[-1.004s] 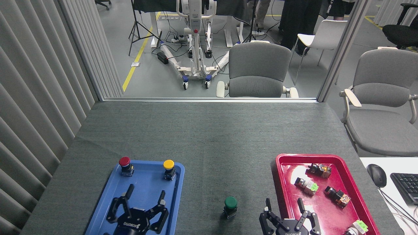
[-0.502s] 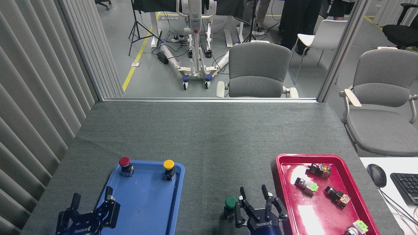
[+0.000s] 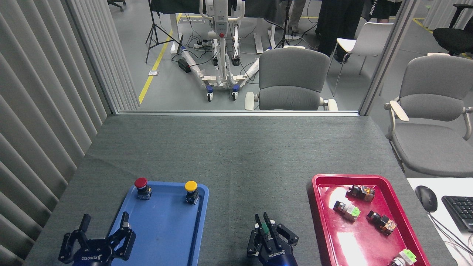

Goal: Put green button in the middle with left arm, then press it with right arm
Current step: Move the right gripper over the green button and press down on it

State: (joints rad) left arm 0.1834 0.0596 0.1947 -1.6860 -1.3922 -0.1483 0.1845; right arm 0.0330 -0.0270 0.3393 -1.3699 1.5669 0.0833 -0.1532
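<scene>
The green button [image 3: 265, 229] stands on the grey cloth between the two trays, near the table's front edge. Only a sliver of its green cap shows, because my right gripper [image 3: 262, 221] is right over it with its fingers drawn together; whether it touches the cap I cannot tell. My left gripper [image 3: 105, 222] hangs open and holds nothing at the front left, over the left edge of the blue tray [image 3: 166, 236].
A red-capped button [image 3: 141, 186] and a yellow-capped button [image 3: 191, 190] stand at the blue tray's far end. The red tray [image 3: 321, 207] at the right holds several small switch parts. A mouse [image 3: 426, 197] and keyboard [image 3: 460, 210] lie beyond the table's right edge.
My right gripper moved left from beside the red tray to over the green button and drew its fingers together. My left gripper drew back from over the blue tray to the front left.
</scene>
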